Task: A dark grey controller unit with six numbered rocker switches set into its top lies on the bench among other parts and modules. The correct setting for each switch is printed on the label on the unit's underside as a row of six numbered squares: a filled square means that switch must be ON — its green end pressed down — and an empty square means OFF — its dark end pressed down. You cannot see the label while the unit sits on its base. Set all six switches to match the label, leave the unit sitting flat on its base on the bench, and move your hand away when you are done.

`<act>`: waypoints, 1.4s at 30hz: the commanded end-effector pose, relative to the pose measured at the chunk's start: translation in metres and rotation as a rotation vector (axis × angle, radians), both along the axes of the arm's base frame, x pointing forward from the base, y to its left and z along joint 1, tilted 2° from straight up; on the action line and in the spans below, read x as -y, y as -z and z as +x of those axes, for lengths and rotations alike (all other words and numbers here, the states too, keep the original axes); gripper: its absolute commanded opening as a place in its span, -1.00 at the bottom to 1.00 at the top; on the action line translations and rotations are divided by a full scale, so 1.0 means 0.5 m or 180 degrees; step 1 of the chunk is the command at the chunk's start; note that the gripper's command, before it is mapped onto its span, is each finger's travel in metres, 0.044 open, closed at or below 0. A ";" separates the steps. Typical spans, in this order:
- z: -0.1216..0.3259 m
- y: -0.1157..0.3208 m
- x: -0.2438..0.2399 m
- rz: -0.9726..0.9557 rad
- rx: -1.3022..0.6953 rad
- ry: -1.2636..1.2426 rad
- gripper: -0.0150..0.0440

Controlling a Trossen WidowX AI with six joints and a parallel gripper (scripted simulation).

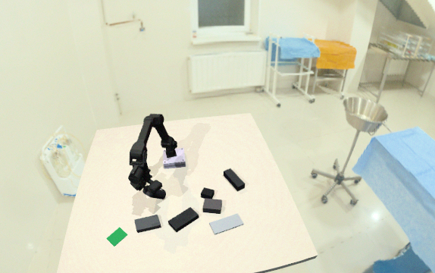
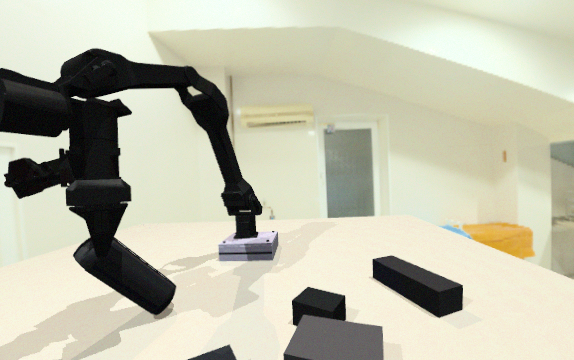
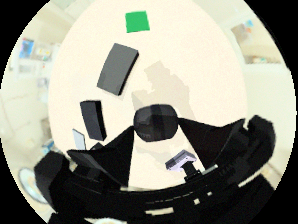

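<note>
The controller unit [image 1: 158,193] [image 2: 139,282] [image 3: 156,132] is a dark block with rounded ends. It is tilted steeply in the exterior view, its lower right end at or just above the bench. My gripper [image 2: 101,251] [image 3: 156,124] points down with its fingertips against two opposite sides of the unit, and is shut on it. In the wrist view the unit spans the space between the fingertips. Its face there is too dark to make out switches or label squares. In the top view the arm partly hides it.
A dark grey box [image 1: 148,224] [image 3: 117,69], a black box [image 1: 183,219] [image 3: 93,120], a green card [image 1: 117,236] [image 3: 137,21], and a pale plate [image 1: 226,224] lie around. Also a brown-grey box [image 1: 212,205] [image 2: 334,337], a small black block [image 1: 207,192] [image 2: 318,304] and a long black bar [image 1: 234,179] [image 2: 417,285].
</note>
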State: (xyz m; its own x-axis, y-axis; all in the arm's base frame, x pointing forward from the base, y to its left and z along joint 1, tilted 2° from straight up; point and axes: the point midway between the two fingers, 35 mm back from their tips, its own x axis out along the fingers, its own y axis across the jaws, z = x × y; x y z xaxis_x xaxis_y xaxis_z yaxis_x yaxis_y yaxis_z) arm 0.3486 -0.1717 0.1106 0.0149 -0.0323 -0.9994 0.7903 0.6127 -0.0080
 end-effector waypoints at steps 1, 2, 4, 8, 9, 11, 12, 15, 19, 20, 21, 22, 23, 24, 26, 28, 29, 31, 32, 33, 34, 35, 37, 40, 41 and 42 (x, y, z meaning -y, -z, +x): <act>-0.010 0.002 -0.012 0.0035 -0.0043 0.0013 0.65; -0.011 0.002 -0.013 0.0035 -0.0043 0.0013 0.65; -0.013 0.001 -0.015 0.0035 -0.0043 0.0013 0.65; -0.016 -0.001 -0.020 0.0036 -0.0044 0.0013 0.65; -0.017 -0.002 -0.021 0.0036 -0.0044 0.0013 0.65; -0.019 -0.003 -0.024 0.0037 -0.0044 0.0013 0.65; -0.020 -0.003 -0.025 0.0037 -0.0044 0.0013 0.65; -0.023 -0.005 -0.029 0.0038 -0.0045 0.0013 0.65; -0.027 -0.007 -0.034 0.0038 -0.0045 0.0013 0.65; -0.028 -0.007 -0.035 0.0039 -0.0045 0.0013 0.65; -0.029 -0.007 -0.036 0.0039 -0.0046 0.0013 0.65; -0.030 -0.008 -0.038 0.0039 -0.0046 0.0013 0.65; -0.030 -0.008 -0.039 0.0039 -0.0046 0.0013 0.65; -0.031 -0.008 -0.040 0.0039 -0.0046 0.0013 0.65; -0.033 -0.009 -0.043 0.0040 -0.0046 0.0013 0.65; -0.035 -0.010 -0.045 0.0040 -0.0047 0.0013 0.65; -0.036 -0.010 -0.046 0.0040 -0.0047 0.0013 0.65; -0.038 -0.011 -0.049 0.0041 -0.0047 0.0013 0.65; -0.039 -0.011 -0.050 0.0041 -0.0047 0.0013 0.65; -0.040 -0.011 -0.051 0.0041 -0.0047 0.0013 0.65; -0.041 -0.012 -0.053 0.0041 -0.0048 0.0013 0.65; -0.042 -0.012 -0.054 0.0042 -0.0048 0.0013 0.65; -0.044 -0.012 -0.057 0.0042 -0.0048 0.0013 0.65; -0.047 -0.013 -0.060 0.0043 -0.0048 0.0013 0.65; -0.048 -0.013 -0.062 0.0043 -0.0049 0.0013 0.65; -0.049 -0.014 -0.063 0.0043 -0.0049 0.0013 0.65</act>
